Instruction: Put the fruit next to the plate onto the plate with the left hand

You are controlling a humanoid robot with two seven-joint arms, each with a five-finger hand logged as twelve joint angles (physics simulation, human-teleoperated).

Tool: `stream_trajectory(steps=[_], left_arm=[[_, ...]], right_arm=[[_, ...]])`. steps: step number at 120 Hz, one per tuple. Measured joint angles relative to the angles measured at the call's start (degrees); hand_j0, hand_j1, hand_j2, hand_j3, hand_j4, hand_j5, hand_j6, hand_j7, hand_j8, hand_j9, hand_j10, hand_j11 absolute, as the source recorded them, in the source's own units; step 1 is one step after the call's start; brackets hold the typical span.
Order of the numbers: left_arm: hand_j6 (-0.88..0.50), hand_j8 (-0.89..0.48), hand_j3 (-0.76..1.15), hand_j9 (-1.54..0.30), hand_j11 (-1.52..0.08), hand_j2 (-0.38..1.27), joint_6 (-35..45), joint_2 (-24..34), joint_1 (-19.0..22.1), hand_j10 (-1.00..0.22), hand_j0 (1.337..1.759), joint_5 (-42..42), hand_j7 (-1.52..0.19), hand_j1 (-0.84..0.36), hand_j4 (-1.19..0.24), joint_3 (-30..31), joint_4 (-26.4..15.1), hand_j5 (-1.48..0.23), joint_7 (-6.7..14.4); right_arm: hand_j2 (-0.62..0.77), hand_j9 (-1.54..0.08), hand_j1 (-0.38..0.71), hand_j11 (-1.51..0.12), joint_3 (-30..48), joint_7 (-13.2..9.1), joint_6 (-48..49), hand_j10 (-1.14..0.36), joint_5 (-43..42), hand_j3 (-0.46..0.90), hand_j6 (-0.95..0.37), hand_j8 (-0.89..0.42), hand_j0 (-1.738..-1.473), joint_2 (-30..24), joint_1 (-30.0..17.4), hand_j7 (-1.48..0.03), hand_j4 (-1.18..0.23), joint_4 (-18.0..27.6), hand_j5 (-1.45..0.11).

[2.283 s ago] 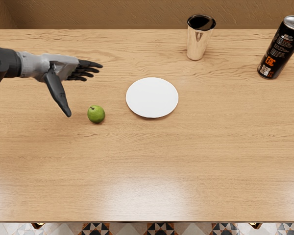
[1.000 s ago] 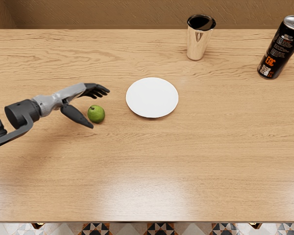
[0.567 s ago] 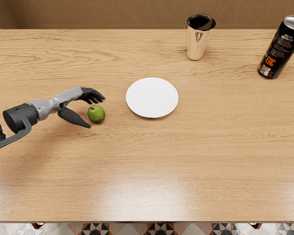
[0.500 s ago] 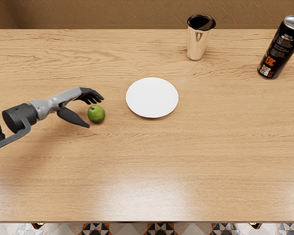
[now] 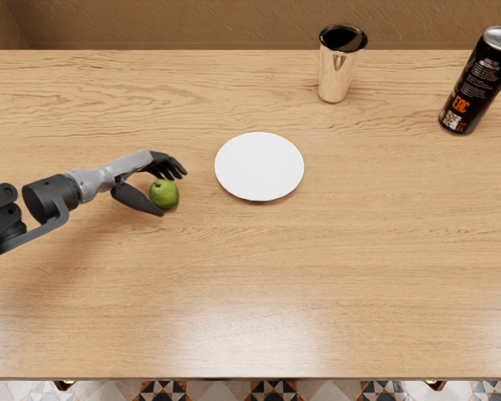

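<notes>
One arm shows, entering from the left edge of the frame, and its left hand [image 5: 140,177] sits left of centre, right at the single green apple [image 5: 164,194]. The hand is loosely spread and holds nothing. The dark fingers [image 5: 170,168] arch over the top of the apple, and the thumb [image 5: 139,199] reaches in low, with its tip at the fruit's lower-left edge. The hand brackets the apple but has not clenched on it. Whether any fingertip actually presses the skin cannot be told from this view.

The apple rests on the wooden table [image 5: 250,284], left of centre. It lies just beside the one white plate [image 5: 259,166], to the plate's lower left, with a strip of bare wood between them. The round plate lies flat a little above the middle of the frame.

Two drink containers stand well apart from this along the top. One is a shiny metal cup [image 5: 341,63], upright, right of centre. The other is a black beverage can [image 5: 478,80] in the upper right corner, which appears to lean to the right.
</notes>
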Motion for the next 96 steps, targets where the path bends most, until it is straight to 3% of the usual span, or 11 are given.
stream_trajectory(steps=[64, 96], left_arm=[[-0.52, -0.49, 0.0, -0.65, -0.65, 0.11, -0.67, -0.65, -1.76, -0.51, 1.658, -0.1, -0.63, -0.25, -0.52, 2.69, 1.34, -0.63, 0.0], [-0.52, -0.46, 0.0, -0.72, -0.71, 0.18, -1.65, -0.38, -2.2, -0.56, 1.657, -0.12, -0.69, -0.26, -0.58, 2.94, 1.35, -0.68, 0.02]], right_arm=[[-0.01, -0.04, -0.31, -0.04, 0.0, 0.03, 0.0, -0.03, 0.0, 0.0, -0.03, -0.03, -1.658, 0.0, 0.0, -0.04, -0.03, -0.04, -0.04], [-0.01, -0.04, -0.31, -0.04, 0.02, 0.03, 0.0, -0.03, 0.0, 0.0, -0.03, -0.03, -1.658, 0.0, 0.0, -0.04, -0.03, -0.01, -0.04]])
